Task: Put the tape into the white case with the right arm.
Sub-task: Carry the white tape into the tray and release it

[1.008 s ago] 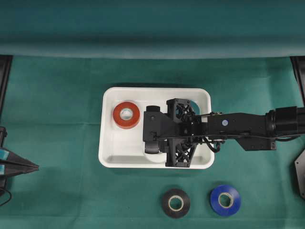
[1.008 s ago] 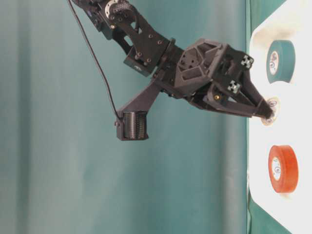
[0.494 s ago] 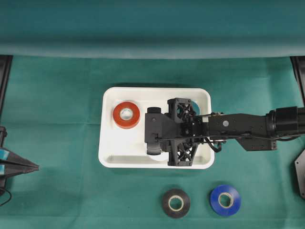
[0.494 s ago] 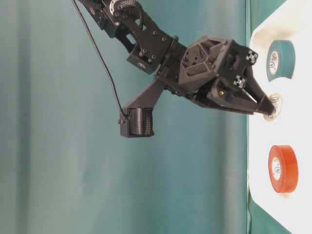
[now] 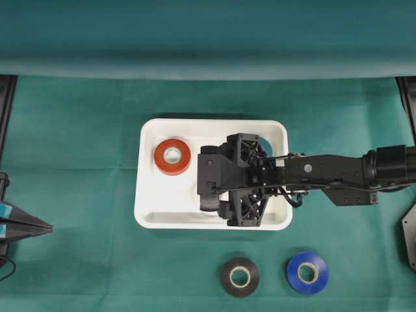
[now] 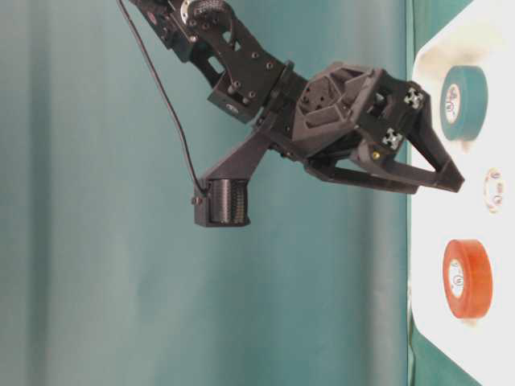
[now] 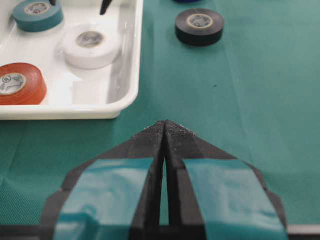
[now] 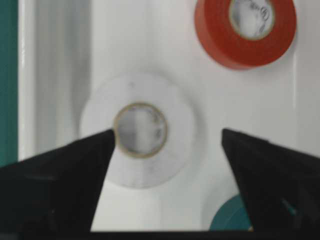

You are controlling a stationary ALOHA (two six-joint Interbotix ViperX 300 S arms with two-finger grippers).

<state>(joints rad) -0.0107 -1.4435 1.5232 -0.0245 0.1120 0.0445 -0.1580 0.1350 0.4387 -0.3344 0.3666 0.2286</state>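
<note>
Three tape rolls lay in the shallow white plastic case (image 5: 148,195), the white roll (image 8: 137,129) released by the right arm's spread fingers (image 8: 165,150); the black roll (image 5: 239,276) and blue roll (image 5: 307,272) waited on the bench (left fingers (image 7: 164,131) clenched).

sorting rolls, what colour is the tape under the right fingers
White tape, clearest in the right wrist view.

Right gripper (image 8: 167,145) has sprung open; white tape (image 8: 140,136) seemingly released in tray.
</note>
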